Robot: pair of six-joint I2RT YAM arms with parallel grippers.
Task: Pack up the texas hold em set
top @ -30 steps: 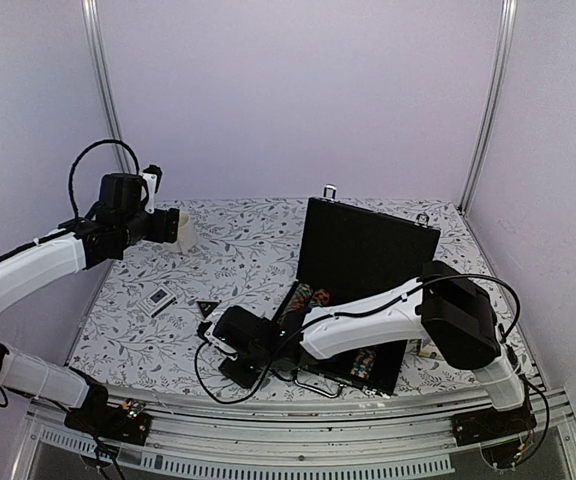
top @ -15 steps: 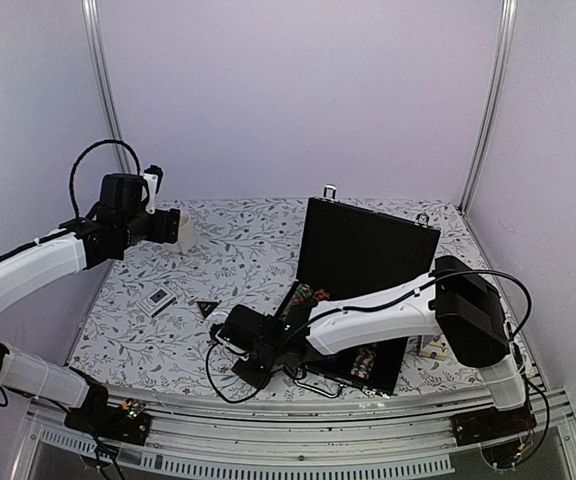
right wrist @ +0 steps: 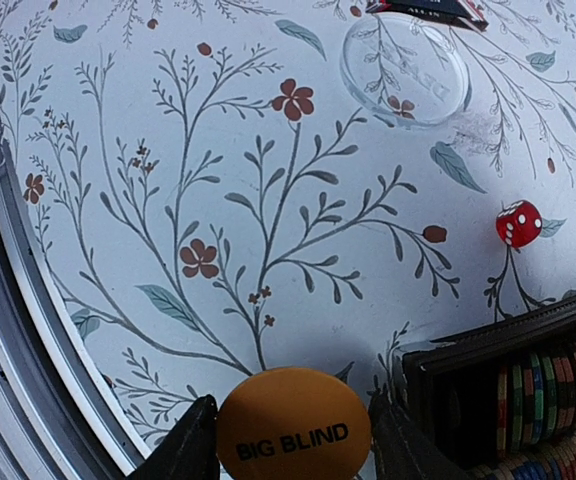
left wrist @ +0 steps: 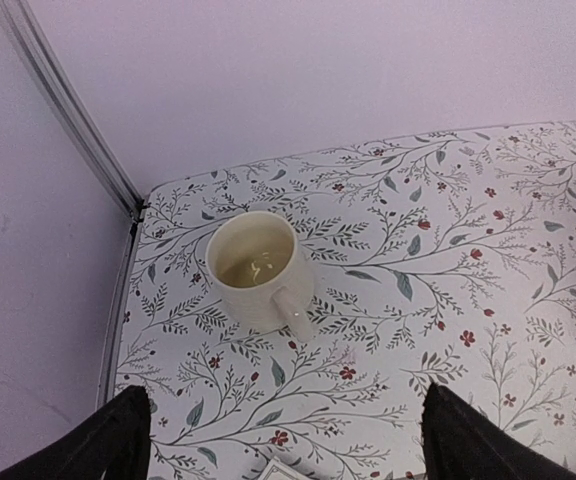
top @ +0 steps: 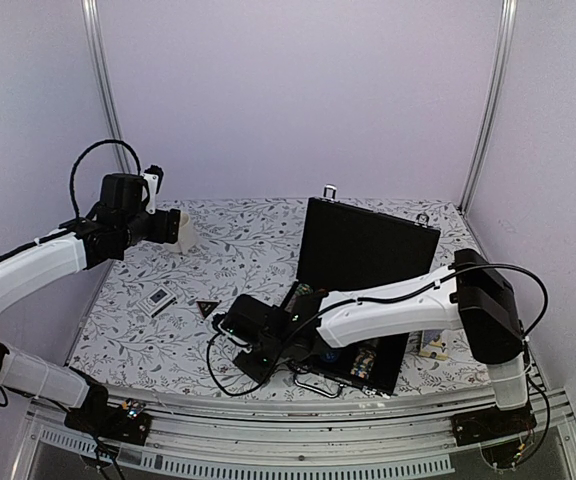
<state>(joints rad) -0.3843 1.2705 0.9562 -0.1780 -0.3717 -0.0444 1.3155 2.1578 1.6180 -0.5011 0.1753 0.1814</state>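
Edging rightward since a second ago, my right pincer (right wrist: 295,442) is clamped on the orange disc (right wrist: 293,420); the open briefcase (right wrist: 498,345) sits just to its right, nearest this arm.

Your right gripper (right wrist: 295,442) pinches the orange BIG BLIND disc (right wrist: 293,420) just beside the briefcase (right wrist: 488,350) corner; a red die (right wrist: 519,223) lies nearby on the desk (right wrist: 168,150).
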